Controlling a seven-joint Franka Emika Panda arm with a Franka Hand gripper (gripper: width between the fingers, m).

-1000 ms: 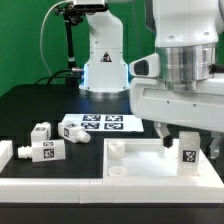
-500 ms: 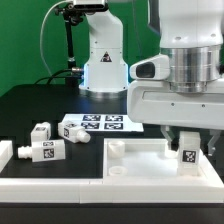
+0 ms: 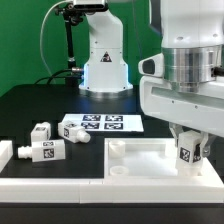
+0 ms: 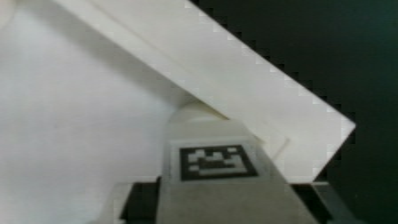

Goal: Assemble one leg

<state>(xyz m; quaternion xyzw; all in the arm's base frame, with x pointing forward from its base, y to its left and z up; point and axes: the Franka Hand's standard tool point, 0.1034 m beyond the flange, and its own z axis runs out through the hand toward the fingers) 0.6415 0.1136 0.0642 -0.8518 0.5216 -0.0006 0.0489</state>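
Three spare legs [image 3: 42,141] lie at lower left on the worktop [image 3: 30,105] beside the marker board [image 3: 100,125]; jaws clenched on the leg [image 3: 186,153] over the panel [image 3: 145,158].

looks like a robotics lab, green backdrop curtain [image 3: 25,50], black table [image 3: 40,105], the marker board [image 3: 102,125] with printed tags, white robot arm base [image 3: 103,60], cables dangling

Gripper [image 3: 188,153] pointing down, fingers [image 3: 199,152] clamped on leg [image 3: 185,155].
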